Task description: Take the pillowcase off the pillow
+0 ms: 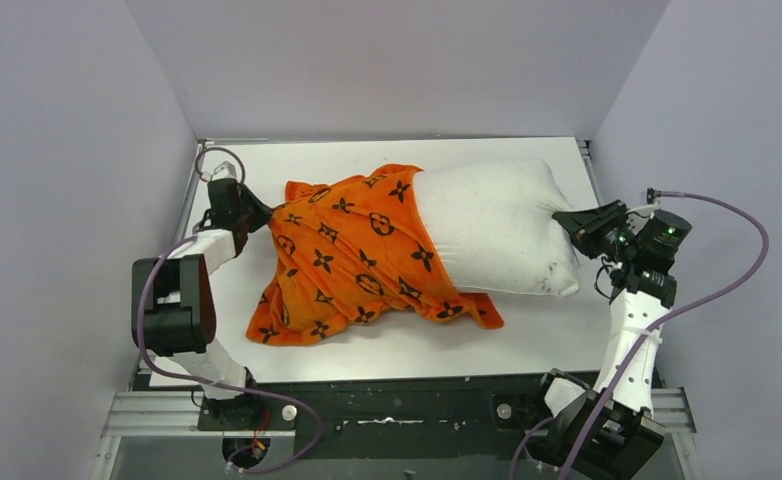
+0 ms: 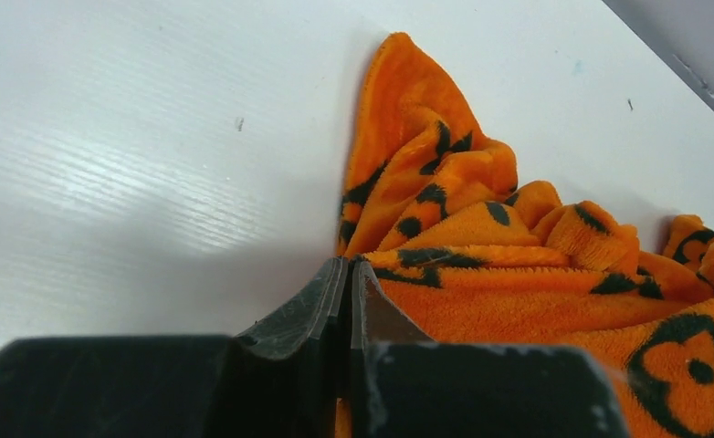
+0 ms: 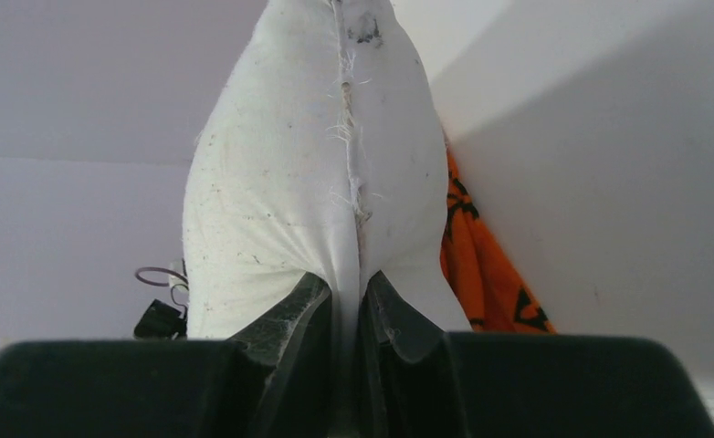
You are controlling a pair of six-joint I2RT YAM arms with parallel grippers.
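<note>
The orange pillowcase (image 1: 357, 255) with black motifs covers the left half of the white pillow (image 1: 492, 235), whose right half is bare. My left gripper (image 1: 263, 215) is shut on the pillowcase's far left edge; in the left wrist view its jaws (image 2: 349, 266) are pressed together with orange fabric (image 2: 481, 265) between them and bunched beyond. My right gripper (image 1: 567, 220) is shut on the pillow's right seam edge; in the right wrist view the white pillow (image 3: 280, 192) is pinched between the fingers (image 3: 346, 287), with orange pillowcase (image 3: 481, 274) behind it.
The white tabletop (image 1: 527, 340) is closed in by grey walls on the left, the back and the right. Purple cables (image 1: 737, 260) loop beside both arms. A black rail (image 1: 397, 410) runs along the near edge.
</note>
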